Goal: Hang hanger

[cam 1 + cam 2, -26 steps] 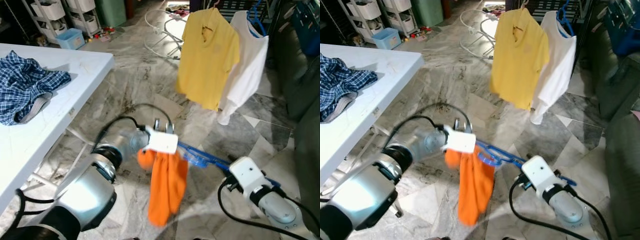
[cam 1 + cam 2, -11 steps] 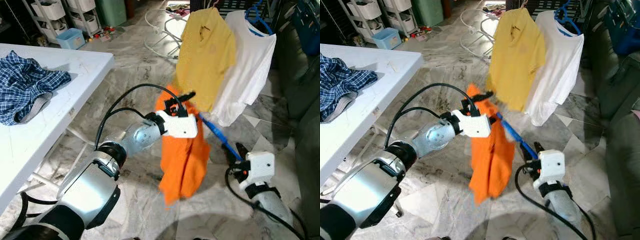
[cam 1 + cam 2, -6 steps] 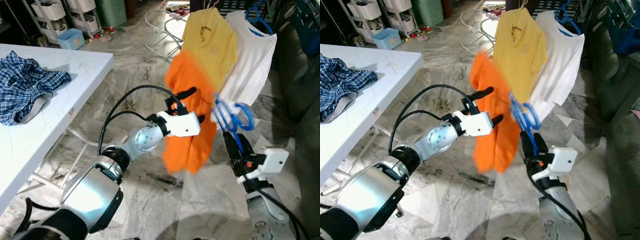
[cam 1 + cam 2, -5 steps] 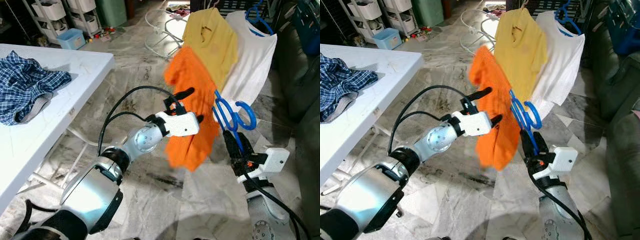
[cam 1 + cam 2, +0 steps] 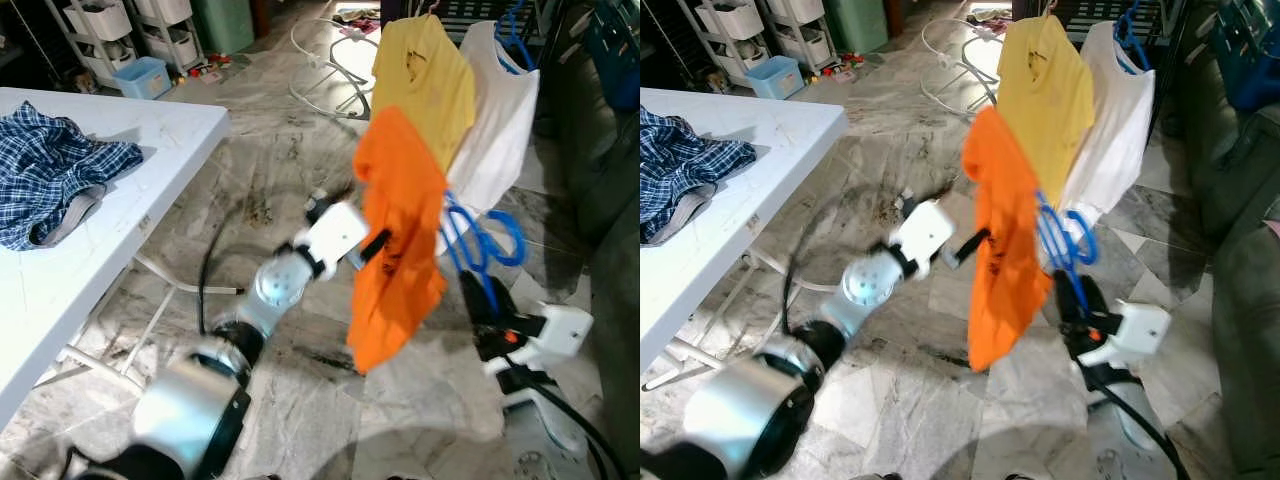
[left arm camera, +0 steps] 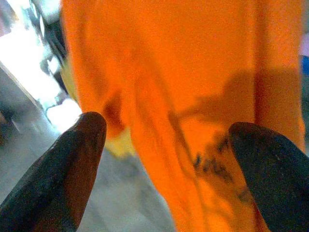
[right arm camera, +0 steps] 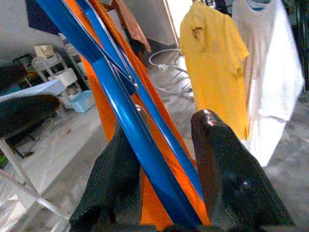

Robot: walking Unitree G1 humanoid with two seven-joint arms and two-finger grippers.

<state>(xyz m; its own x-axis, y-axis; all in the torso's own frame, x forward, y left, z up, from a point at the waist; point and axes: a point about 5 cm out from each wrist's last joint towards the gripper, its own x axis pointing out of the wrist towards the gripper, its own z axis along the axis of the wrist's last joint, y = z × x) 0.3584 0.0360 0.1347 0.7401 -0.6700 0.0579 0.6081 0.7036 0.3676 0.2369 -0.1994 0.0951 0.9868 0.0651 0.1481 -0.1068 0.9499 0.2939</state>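
My right end effector (image 7: 159,164) is clamped on the blue hanger (image 5: 478,250), fingers pinching its bars low down so the hook end stands up, w/ the orange shirt (image 5: 398,240) draped over it and hanging free. In the head view the hanger sits approx 4 o'clock of centre, right arm below it at 5 o'clock. I hold it from beneath so the hook stays clear for the rail. My left end effector (image 6: 164,145) is spread wide, gripping nothing; its fingers (image 6: 72,159) sit either side of the orange cloth, touching or just off it, can't tell since that wrist view is blurred. It's there, I'd judge, to steady the shirt and stop it swinging or sliding off while the right arm lifts. The yellow shirt (image 5: 425,75) and white shirt (image 5: 500,110) hang at 1 o'clock, just behind the orange one; whatever they hang from is cut off at the frame edge, so the hook isn't on yet. The plaid cloth (image 5: 50,170) lies on the white tabletop (image 5: 160,130) at 9 o'clock, not part of this.
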